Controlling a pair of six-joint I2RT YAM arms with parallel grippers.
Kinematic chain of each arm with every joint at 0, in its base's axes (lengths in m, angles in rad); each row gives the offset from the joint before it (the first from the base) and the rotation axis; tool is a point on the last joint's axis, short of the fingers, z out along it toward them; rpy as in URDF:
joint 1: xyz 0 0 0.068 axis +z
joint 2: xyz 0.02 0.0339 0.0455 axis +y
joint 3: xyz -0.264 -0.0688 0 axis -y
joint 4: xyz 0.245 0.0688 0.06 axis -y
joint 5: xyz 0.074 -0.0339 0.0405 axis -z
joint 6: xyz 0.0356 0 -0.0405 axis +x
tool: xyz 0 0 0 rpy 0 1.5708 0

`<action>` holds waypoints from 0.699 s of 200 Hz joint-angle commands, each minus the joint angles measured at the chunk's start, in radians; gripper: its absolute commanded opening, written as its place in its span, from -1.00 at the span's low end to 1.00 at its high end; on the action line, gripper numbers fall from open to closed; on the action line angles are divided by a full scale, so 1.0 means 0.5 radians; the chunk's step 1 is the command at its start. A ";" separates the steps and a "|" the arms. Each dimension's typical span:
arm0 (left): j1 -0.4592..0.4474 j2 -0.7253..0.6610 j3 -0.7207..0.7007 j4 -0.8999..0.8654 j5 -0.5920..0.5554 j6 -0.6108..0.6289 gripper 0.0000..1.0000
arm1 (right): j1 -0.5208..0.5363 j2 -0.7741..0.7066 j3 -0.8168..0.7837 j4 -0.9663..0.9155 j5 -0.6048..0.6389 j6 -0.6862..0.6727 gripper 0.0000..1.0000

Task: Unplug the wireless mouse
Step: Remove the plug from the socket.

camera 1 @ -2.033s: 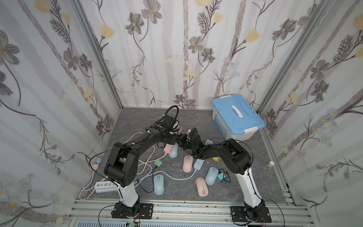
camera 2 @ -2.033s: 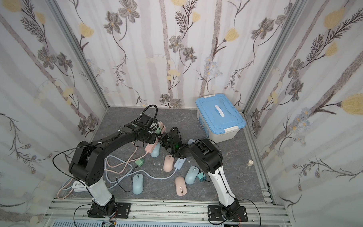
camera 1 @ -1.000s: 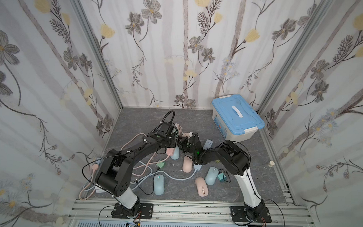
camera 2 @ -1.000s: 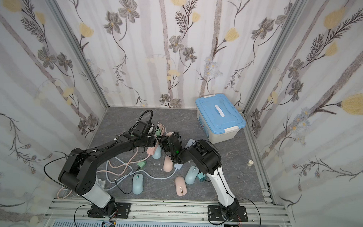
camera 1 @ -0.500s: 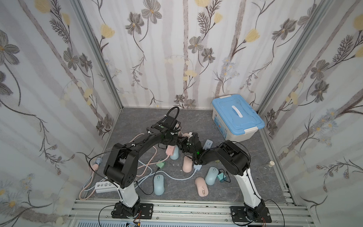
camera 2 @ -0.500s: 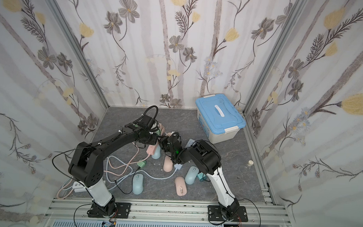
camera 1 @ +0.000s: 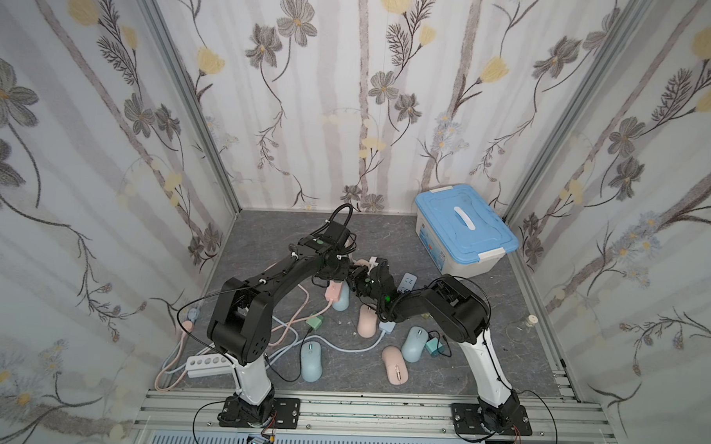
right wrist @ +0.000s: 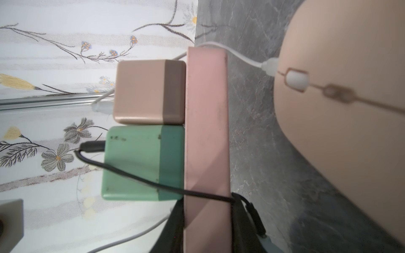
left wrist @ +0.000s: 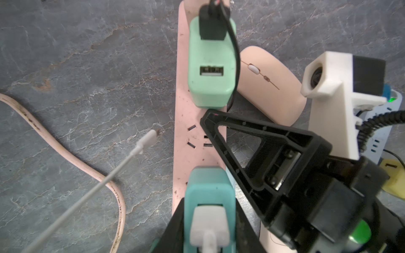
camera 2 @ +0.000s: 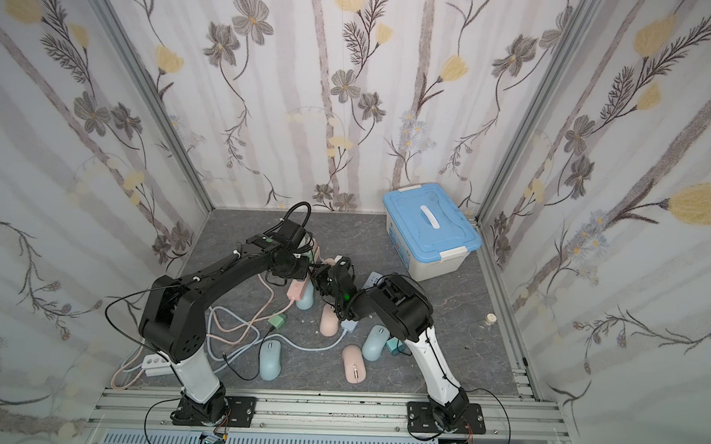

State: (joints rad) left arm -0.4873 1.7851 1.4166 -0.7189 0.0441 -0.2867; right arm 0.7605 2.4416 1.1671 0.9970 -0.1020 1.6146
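Looking down with the back wall at 12 o'clock, both arms are seen meeting just toward 12 o'clock of the middle of the table (camera 1: 264, 236), over a pink power strip (camera 1: 332, 294). The left gripper (left wrist: 209, 208) is clenched on a teal adapter (left wrist: 208, 186) seated in the strip, and a white USB plug (left wrist: 208, 221) is inserted in that adapter. The right gripper (right wrist: 207, 227) is closed on the strip itself, which is held between its two fingers.

Further along the strip a green adapter (left wrist: 210, 65) is plugged in, carrying a black cable (left wrist: 235, 43), and a beige adapter (right wrist: 149, 92) is seated just beside it. The pink wireless mouse (left wrist: 271, 87) is lying on the table near the strip, on its 3 o'clock side, and a white cable (right wrist: 245, 57) is plugged into its front. A loose white cable end (left wrist: 146, 139) is lying on the table on the strip's 9 o'clock side, apart from it.

A blue-lidded box (camera 1: 463, 231) is placed at 2 o'clock and a white power strip (camera 1: 208, 364) at 8 o'clock. A pale blue mouse (camera 1: 311, 359) is found at 7 o'clock and a second pink mouse (camera 1: 395, 368) at 5 o'clock.
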 commanded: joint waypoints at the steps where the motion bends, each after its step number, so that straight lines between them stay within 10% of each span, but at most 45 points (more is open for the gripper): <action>1: -0.009 0.015 0.060 -0.039 0.226 0.034 -1.00 | 0.015 0.015 0.007 -0.045 -0.008 -0.034 -1.00; 36: -0.047 -0.417 -0.502 0.839 0.254 -0.049 -1.00 | 0.016 0.016 0.013 -0.058 -0.006 -0.032 -1.00; 88: -0.055 -0.061 0.043 0.026 0.130 -0.001 -1.00 | 0.016 0.013 0.008 -0.066 -0.004 -0.041 -1.00; 121: -0.024 -0.184 -0.075 0.135 0.074 -0.055 -1.00 | 0.016 0.017 0.009 -0.052 -0.014 -0.050 -1.00; 140: 0.029 -0.319 -0.182 0.286 0.069 -0.140 -1.00 | 0.016 -0.004 0.004 -0.057 -0.020 -0.084 -0.63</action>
State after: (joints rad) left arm -0.4999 1.6917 1.3670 -0.6376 0.1005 -0.3016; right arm 0.7666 2.4481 1.1675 0.9482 -0.1207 1.6135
